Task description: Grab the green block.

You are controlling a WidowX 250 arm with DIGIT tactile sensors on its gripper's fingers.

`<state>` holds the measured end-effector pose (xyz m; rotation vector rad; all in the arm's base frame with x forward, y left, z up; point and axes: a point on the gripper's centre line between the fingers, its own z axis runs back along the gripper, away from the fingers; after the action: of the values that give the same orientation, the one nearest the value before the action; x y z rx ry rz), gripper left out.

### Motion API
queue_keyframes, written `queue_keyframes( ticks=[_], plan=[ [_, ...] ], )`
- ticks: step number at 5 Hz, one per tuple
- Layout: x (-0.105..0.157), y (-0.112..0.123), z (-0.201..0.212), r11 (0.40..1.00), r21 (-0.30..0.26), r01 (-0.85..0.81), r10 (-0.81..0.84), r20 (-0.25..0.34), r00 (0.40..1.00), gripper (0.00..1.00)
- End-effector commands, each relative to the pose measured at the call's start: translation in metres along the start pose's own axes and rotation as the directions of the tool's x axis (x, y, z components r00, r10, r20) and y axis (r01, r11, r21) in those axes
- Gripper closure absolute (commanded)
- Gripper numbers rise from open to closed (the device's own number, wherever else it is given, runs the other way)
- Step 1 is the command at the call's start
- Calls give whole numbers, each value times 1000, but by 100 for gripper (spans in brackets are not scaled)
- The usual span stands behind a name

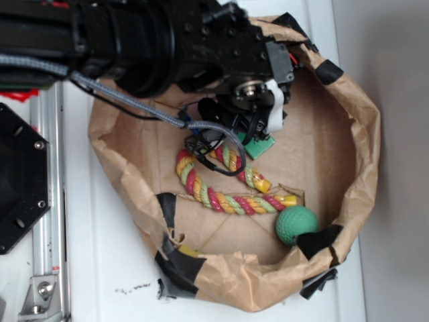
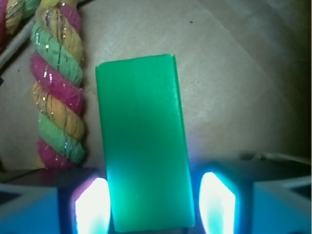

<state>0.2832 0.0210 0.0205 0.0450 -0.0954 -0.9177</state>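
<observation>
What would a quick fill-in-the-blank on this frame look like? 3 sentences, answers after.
1. In the wrist view, the green block lies between the two lit fingers of the gripper, which is ____.
2. In that view the rope toy lies to the block's ____.
3. In the exterior view, the green ball rests at one end of the rope toy, inside the ____ paper bag.

Missing words: open; left; brown
</observation>
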Motion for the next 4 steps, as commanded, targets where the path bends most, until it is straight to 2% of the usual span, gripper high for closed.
queue_keyframes(
  ticks=[1, 2, 3, 4],
  plan=[
    [7, -5, 30, 993, 100, -68, 64, 40, 997, 100],
    [19, -3, 61, 978, 187, -93, 97, -16, 995, 100],
    [28, 0, 108, 931, 222, -290, 287, 43, 957, 100],
    [39, -4, 141, 834, 176, -523, 523, 53, 851, 100]
  ],
)
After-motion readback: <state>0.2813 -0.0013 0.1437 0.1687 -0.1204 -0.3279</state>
